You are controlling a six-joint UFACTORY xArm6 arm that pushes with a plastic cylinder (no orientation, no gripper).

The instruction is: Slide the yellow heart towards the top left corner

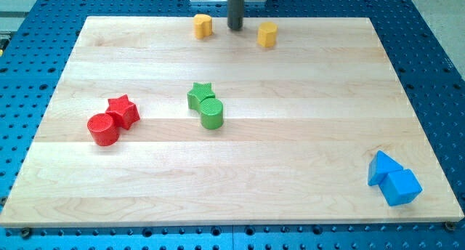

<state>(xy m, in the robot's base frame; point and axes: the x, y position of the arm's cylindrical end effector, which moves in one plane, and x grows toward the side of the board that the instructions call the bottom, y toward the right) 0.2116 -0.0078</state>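
Note:
Two yellow blocks sit near the board's top edge. The left one [202,25] looks like the yellow heart, and the right one [267,33] looks like a hexagon. My tip [235,27] rests on the board between them, a short way right of the heart and left of the hexagon, touching neither. The rod rises straight up out of the view's top.
A green star [198,94] touches a green cylinder [211,113] at the centre. A red star [123,110] touches a red cylinder [103,128] on the left. Two blue blocks [393,180] lie together at the bottom right. The wooden board [305,134] lies on a blue perforated table.

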